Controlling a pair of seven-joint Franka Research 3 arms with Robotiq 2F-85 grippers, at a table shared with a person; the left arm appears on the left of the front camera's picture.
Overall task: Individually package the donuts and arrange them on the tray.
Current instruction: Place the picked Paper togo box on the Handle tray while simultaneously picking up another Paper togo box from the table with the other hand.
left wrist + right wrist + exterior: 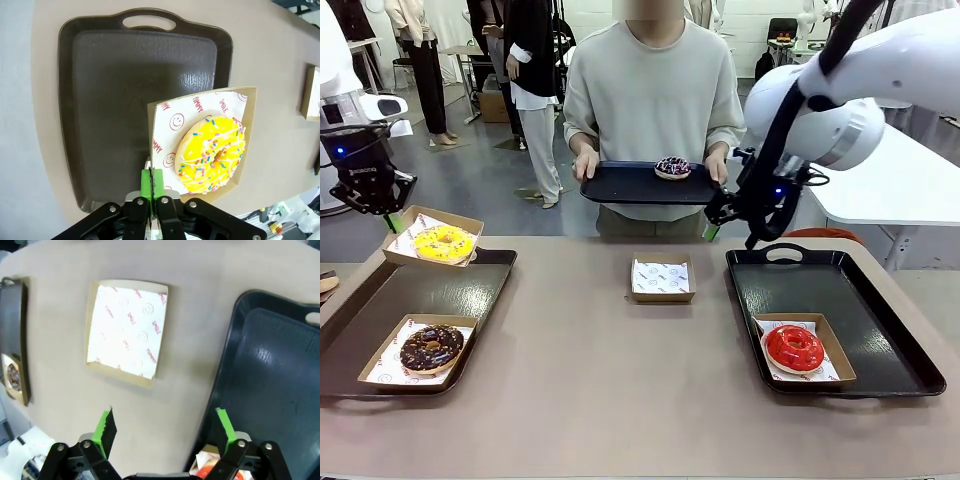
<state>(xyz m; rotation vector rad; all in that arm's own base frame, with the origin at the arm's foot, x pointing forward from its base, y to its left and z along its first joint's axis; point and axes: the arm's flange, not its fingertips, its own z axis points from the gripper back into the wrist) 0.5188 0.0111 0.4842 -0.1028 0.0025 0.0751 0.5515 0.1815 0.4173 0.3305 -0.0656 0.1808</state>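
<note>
- Left side of the table, around 9 o'clock: a dark rectangular plastic tray [420, 290]. In its 5 o'clock corner a paper-lined brown cardboard box [382, 365] sits flat, with the chocolate sprinkled ring donut [431, 347] inside.
- At that tray's 11 o'clock edge a second cardboard box [415, 222] hangs tilted, carrying the yellow-iced ring donut with coloured sprinkles [444, 243]. Can't tell if its low edge touches the tray rim.
- Middle of the table's far side: an empty paper-lined cardboard box [661, 278], flat, nothing in it.
- Over at 3 o'clock: a black handled tray [880, 310]. In its 7 o'clock corner a third cardboard box [835, 345] holds the glossy red ring donut [794, 348].
- At 12 o'clock a person holds up a smaller black tray [620, 185] with both hands, and the dark purple sprinkled donut [672, 167] is on it.
- The left gripper [392, 218] is pinched tight on the rim of the second cardboard box, green pads clamped together on the cardboard.
- The right gripper [165, 415] is spread wide and holds nothing. It hovers over bare tabletop, between the empty box and the black handled tray.
</note>
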